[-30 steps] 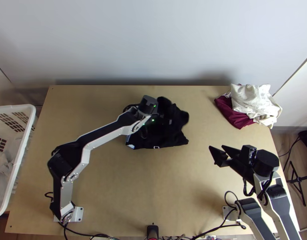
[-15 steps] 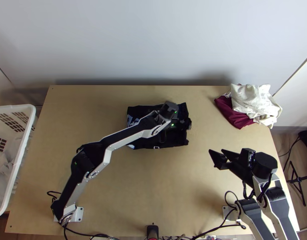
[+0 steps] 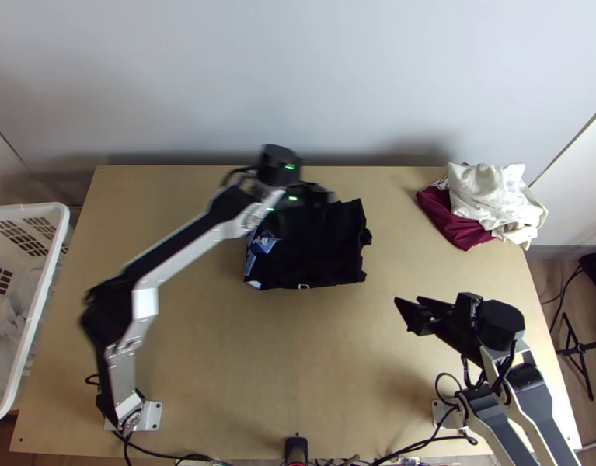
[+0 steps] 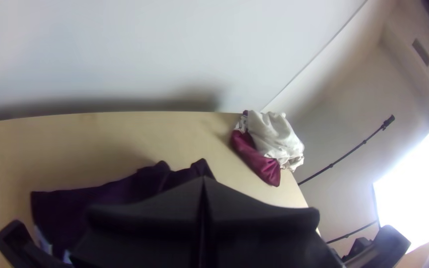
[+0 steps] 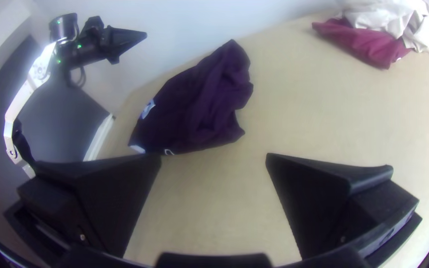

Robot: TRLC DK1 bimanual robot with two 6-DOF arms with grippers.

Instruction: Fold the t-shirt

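Top view: the dark t-shirt (image 3: 317, 252) is laid as a compact, roughly rectangular form on the bench (image 3: 298, 365), its long axis directed left–right, near-parallel to the far edge, its printed end leftward. The left claw (image 3: 328, 197) is held above, narrowed tip to tip; the right claw (image 3: 408, 300) is spread wide, apart from the cloth.

Basket (image 3: 40, 311) left of table (image 3: 298, 357); on table, t-shirt (image 3: 321, 256) left of cloth pile (image 3: 484, 198)

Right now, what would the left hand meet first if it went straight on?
Probably the cloth pile, beyond the shirt; the left hand is well above the table, so it may pass above.
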